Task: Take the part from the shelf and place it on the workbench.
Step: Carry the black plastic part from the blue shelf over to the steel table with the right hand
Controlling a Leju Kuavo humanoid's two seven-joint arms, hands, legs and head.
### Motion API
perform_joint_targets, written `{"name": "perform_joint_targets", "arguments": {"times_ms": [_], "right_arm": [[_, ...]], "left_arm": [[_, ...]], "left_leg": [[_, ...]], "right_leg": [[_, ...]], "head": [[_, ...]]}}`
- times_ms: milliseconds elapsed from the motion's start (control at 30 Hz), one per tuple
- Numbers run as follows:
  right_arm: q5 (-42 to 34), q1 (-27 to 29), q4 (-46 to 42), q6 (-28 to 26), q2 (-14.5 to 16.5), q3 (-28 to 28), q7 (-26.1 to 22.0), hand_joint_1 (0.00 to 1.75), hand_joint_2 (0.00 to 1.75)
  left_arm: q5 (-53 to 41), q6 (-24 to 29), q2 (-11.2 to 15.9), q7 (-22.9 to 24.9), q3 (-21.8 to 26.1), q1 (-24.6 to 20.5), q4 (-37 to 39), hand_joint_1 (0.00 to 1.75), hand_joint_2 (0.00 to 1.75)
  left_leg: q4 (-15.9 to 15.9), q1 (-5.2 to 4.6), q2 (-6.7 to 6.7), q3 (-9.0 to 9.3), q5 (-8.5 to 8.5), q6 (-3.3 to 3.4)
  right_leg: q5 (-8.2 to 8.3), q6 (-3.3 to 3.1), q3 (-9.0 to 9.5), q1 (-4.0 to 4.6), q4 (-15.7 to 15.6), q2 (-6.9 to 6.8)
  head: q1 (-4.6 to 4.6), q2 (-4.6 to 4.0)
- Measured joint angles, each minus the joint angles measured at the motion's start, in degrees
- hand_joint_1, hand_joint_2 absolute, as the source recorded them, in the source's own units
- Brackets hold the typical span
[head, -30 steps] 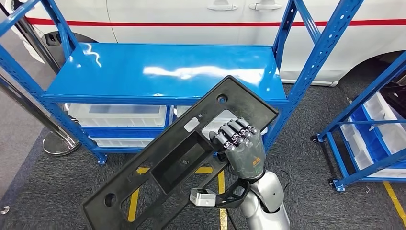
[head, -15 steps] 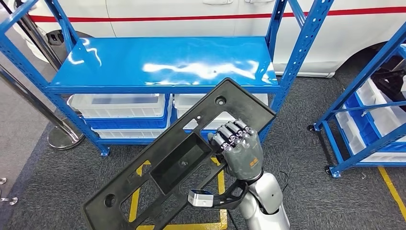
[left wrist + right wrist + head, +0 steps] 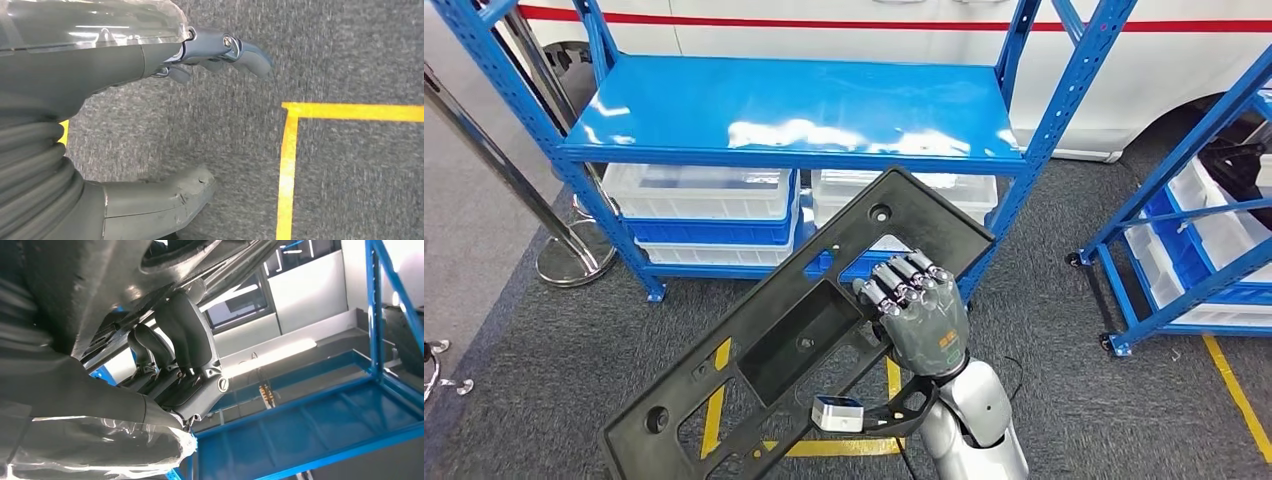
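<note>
Gripping the long black part (image 3: 799, 335) along its right edge, the right hand (image 3: 921, 315) is holding it up in the air in front of the blue shelf (image 3: 794, 105), with the fingers (image 3: 902, 280) curling over the panel's rim near its upper end. The part is lying tilted, its upper end sitting just before the shelf's front right edge and its lower end dropping toward the near left, above the grey carpet (image 3: 554, 370) and the yellow floor tape (image 3: 714, 410). It is touching neither the shelf nor the floor. In the right wrist view the dark fingers (image 3: 185, 335) are pressing against the upper face of the part (image 3: 80, 285).

The left hand (image 3: 150, 125) is hanging over the carpet (image 3: 350, 50) beside a corner of yellow tape (image 3: 295, 120), holding nothing, with thumb and fingers apart.

The shelf's top board is lying bare and glossy. Clear plastic bins (image 3: 699, 190) are sitting on the lower tier. A white car (image 3: 874, 30) with a red stripe is standing behind the shelf. A second blue rack (image 3: 1194, 230) is standing at the right, and a steel post (image 3: 514, 180) on a round base at the left.
</note>
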Motion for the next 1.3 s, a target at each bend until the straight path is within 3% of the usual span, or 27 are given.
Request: {"name": "perform_joint_targets", "arguments": {"times_ms": [67, 100, 133, 200, 267, 300, 333, 400, 433, 500, 567, 600, 633, 667, 733, 767, 833, 900, 933, 967, 1000, 1067, 1100, 1133, 1200, 1233, 1300], "right_arm": [[0.0, 0.0, 0.1, 0.0, 0.0, 0.0, 0.3, 1.75, 1.75], [0.1, 0.0, 0.1, 0.0, 0.0, 0.0, 0.4, 1.75, 1.75], [0.1, 0.0, 0.2, 0.0, 0.0, 0.0, 0.4, 1.75, 1.75], [0.3, 0.0, 0.1, 0.0, 0.0, 0.0, 0.3, 1.75, 1.75], [0.7, 0.0, -0.1, 0.0, 0.0, 0.0, 0.1, 1.75, 1.75], [0.8, 0.0, -0.3, 0.0, 0.0, 0.0, -0.1, 1.75, 1.75], [1.0, 0.0, -0.4, 0.0, 0.0, 0.1, -0.2, 1.75, 1.75], [1.3, 0.0, -0.5, 0.0, 0.1, 0.1, -0.4, 1.75, 1.75], [1.5, 0.0, -0.6, 0.0, 0.1, 0.1, -0.5, 1.75, 1.75], [1.8, 0.0, -0.6, 0.0, 0.1, 0.1, -0.7, 1.75, 1.75], [2.1, 0.0, -0.7, 0.0, 0.1, 0.1, -0.8, 1.75, 1.75], [2.2, 0.1, -0.7, 0.0, 0.1, 0.1, -0.8, 1.75, 1.75], [2.3, 0.1, -0.7, 0.0, 0.1, 0.1, -0.8, 1.75, 1.75], [2.4, 0.1, -0.8, 0.0, 0.1, 0.1, -0.8, 1.75, 1.75], [2.4, 0.1, -0.9, 0.0, 0.1, 0.1, -0.9, 1.75, 1.75], [2.5, 0.1, -1.1, 0.0, 0.2, 0.1, -0.9, 1.75, 1.75], [2.5, 0.1, -1.5, 0.0, 0.2, 0.1, -0.9, 1.75, 1.75], [2.5, 0.2, -1.7, 0.0, 0.2, 0.1, -0.9, 1.75, 1.75], [2.4, 0.2, -1.7, 0.0, 0.2, 0.1, -0.9, 1.75, 1.75], [2.2, 0.2, -1.7, 0.0, 0.1, 0.0, -0.9, 1.75, 1.75], [2.1, 0.2, -1.7, 0.0, 0.1, 0.0, -0.9, 1.75, 1.75], [1.8, 0.2, -1.7, 0.0, 0.1, 0.0, -0.9, 1.75, 1.75], [1.8, 0.2, -1.7, 0.0, 0.1, 0.0, -0.9, 1.75, 1.75], [2.0, 0.2, -1.7, 0.0, 0.1, 0.0, -0.9, 1.75, 1.75], [2.3, 0.2, -1.7, 0.0, 0.1, 0.0, -0.7, 1.75, 1.75], [2.5, 0.2, -1.7, 0.0, 0.1, 0.0, -0.5, 1.75, 1.75], [3.0, 0.2, -1.8, 0.0, 0.1, 0.0, -0.1, 1.75, 1.75]], "left_arm": [[0.0, 0.0, 0.0, 0.0, 0.1, 0.0, 0.0, 0.00, 1.75], [0.0, 0.0, 0.0, 0.0, 0.1, 0.0, 0.0, 0.00, 1.75], [0.0, 0.0, 0.0, 0.0, 0.2, 0.0, 0.0, 0.00, 1.75], [0.0, 0.0, 0.0, 0.0, 0.2, 0.0, 0.0, 0.00, 1.75], [0.0, 0.0, -0.2, 0.0, 0.3, 0.1, 0.0, 0.00, 1.75], [-0.1, 0.0, -0.2, 0.0, 0.3, 0.1, 0.0, 0.00, 1.75], [-0.1, 0.0, -0.3, 0.0, 0.3, 0.1, 0.0, 0.00, 1.75], [-0.2, 0.0, -0.2, 0.1, 0.3, 0.2, 0.0, 0.00, 1.75], [-0.2, 0.0, -0.2, 0.1, 0.4, 0.2, 0.0, 0.00, 1.75], [-0.2, 0.0, -0.2, 0.1, 0.4, 0.4, 0.0, 0.00, 1.75], [-0.3, 0.0, -0.1, 0.2, 0.4, 0.5, 0.0, 0.00, 1.75], [-0.4, 0.0, -0.1, 0.2, 0.4, 0.5, 0.0, 0.00, 1.75], [-0.5, 0.0, -0.1, 0.3, 0.4, 0.5, 0.0, 0.00, 1.75], [-0.6, 0.0, -0.1, 0.4, 0.4, 0.5, 0.0, 0.00, 1.75], [-0.7, 0.0, -0.1, 0.6, 0.4, 0.4, 0.0, 0.00, 1.75], [-0.8, 0.0, -0.1, 0.7, 0.4, 0.3, 0.0, 0.00, 1.75], [-1.1, 0.0, -0.1, 0.8, 0.4, 0.0, 0.0, 0.00, 1.75], [-1.2, -0.1, -0.1, 0.9, 0.4, -0.1, 0.0, 0.00, 1.75], [-1.3, -0.1, -0.1, 0.9, 0.4, -0.1, 0.0, 0.00, 1.75], [-1.3, -0.1, -0.1, 0.9, 0.4, -0.2, 0.0, 0.00, 1.75], [-1.4, -0.2, -0.1, 0.9, 0.4, -0.3, 0.0, 0.00, 1.75], [-1.5, -0.4, -0.1, 0.9, 0.4, -0.5, 0.0, 0.00, 1.75], [-1.5, -0.4, -0.1, 0.9, 0.4, -0.6, 0.0, 0.00, 1.75], [-1.6, -0.5, -0.1, 1.0, 0.4, -0.6, 0.0, 0.00, 1.75], [-1.8, -0.6, -0.1, 1.1, 0.4, -0.8, 0.0, 0.00, 1.75], [-1.8, -0.6, -0.1, 1.1, 0.4, -1.0, 0.0, 0.00, 1.75], [-2.0, -0.6, -0.3, 1.3, 0.3, -1.1, 0.0, 0.00, 1.75]], "left_leg": [[0.1, -0.49, 0.12, -1.72, 1.29, 0.68], [0.2, -0.77, 0.18, -2.62, 1.93, 0.83], [0.3, -1.06, 0.22, -3.52, 2.56, 0.92], [0.4, -1.60, 0.21, -5.12, 3.79, 1.00], [0.4, -1.90, 0.16, -6.07, 4.92, 0.76], [0.3, -1.83, 0.17, -6.24, 5.49, 0.54], [0.1, -1.70, 0.19, -6.33, 6.13, 0.23], [-0.6, -1.51, 0.17, -6.57, 7.29, -0.37], [-0.5, -1.50, 0.08, -6.97, 6.77, -0.69], [2.6, -1.30, -0.05, -8.16, 2.12, -1.32], [9.9, -0.97, -0.06, -9.39, -4.11, -2.03], [13.5, -0.84, -0.05, -9.63, -5.45, -2.34], [15.9, -0.74, -0.04, -9.29, -5.26, -2.63], [16.4, -0.62, -0.03, -8.11, -3.80, -2.87], [11.4, -0.25, -0.05, -2.91, -1.29, -3.32], [6.7, -0.22, -0.13, 0.61, -1.81, -3.38], [0.3, -0.38, -0.35, 4.91, -4.08, -2.67], [-0.8, -0.59, -0.40, 5.03, -4.16, -1.38], [-0.8, -0.57, -0.21, 4.59, -3.54, -0.84], [-0.8, -0.53, -0.01, 3.91, -2.79, -0.24], [-0.9, -0.47, 0.20, 3.08, -1.93, 0.25], [-0.8, -0.65, 0.37, 1.13, -0.31, 0.72], [-0.8, -0.77, 0.41, 0.11, 0.50, 0.75], [-0.7, -0.90, 0.45, -0.98, 1.27, 0.73], [-0.5, -1.17, 0.51, -3.07, 2.71, 0.59], [-0.4, -1.26, 0.51, -3.94, 3.38, 0.49], [-0.2, -1.43, 0.46, -5.11, 4.54, 0.07]], "right_leg": [[-4.94, -0.10, -1.82, 0.12, 7.5, 0.11], [-5.67, -0.23, -2.00, 0.22, 10.1, 0.16], [-5.08, -0.50, -1.26, 0.37, 10.9, 0.20], [-2.31, -1.61, 3.22, 0.89, 6.8, 0.25], [-2.15, -3.02, 9.31, 1.61, -1.5, 0.23], [-2.56, -3.39, 11.25, 1.93, -4.6, 0.23], [-2.93, -3.56, 12.17, 2.19, -6.4, 0.22], [-1.58, -3.57, 11.71, 2.11, -7.5, 0.14], [-0.69, -3.75, 11.17, 1.87, -8.0, 0.05], [1.29, -3.99, 9.58, 1.29, -8.7, -0.14], [2.97, -4.02, 7.56, 1.22, -8.6, -0.21], [3.77, -3.91, 6.48, 1.19, -8.5, -0.27], [4.54, -3.77, 5.33, 1.13, -8.2, -0.34], [5.26, -3.58, 4.13, 1.04, -8.0, -0.40], [6.50, -3.04, 1.90, 0.85, -7.1, -0.44], [7.02, -2.71, 0.99, 0.84, -6.5, -0.41], [8.01, -2.02, 0.23, 0.91, -6.0, -0.41], [9.13, -1.34, 0.14, 0.91, -6.2, -0.36], [8.87, -1.05, -0.14, 0.81, -6.0, -0.21], [7.42, -0.82, -0.66, 0.73, -5.0, -0.04], [4.76, -0.65, -1.42, 0.63, -2.9, 0.13], [-1.81, -0.47, -3.09, 0.55, 4.1, 0.25], [-3.62, -0.43, -3.58, 0.54, 7.8, 0.27], [-3.85, -0.46, -3.50, 0.54, 10.4, 0.27], [-1.29, -0.87, -0.85, 0.62, 10.5, 0.29], [-0.11, -1.30, 1.99, 0.76, 7.6, 0.32], [-1.11, -2.16, 8.99, 1.15, -1.3, 0.34]], "head": [[-0.01, 0.00], [-0.01, 0.00], [-0.01, 0.00], [-0.01, 0.00], [-0.04, 0.00], [-0.03, 0.00], [-0.03, 0.00], [0.01, 0.00], [-0.02, 0.00], [-0.05, 0.00], [-0.06, 0.00], [-0.06, 0.00], [-0.05, 0.00], [-0.05, 0.00], [-0.07, 0.00], [-0.06, 0.00], [-0.06, 0.00], [-0.03, 0.00], [-0.01, 0.00], [0.00, 0.00], [0.01, 0.00], [0.01, 0.00], [0.01, 0.00], [0.00, 0.00], [-0.01, 0.00], [-0.01, 0.00], [-0.03, 0.00]]}}
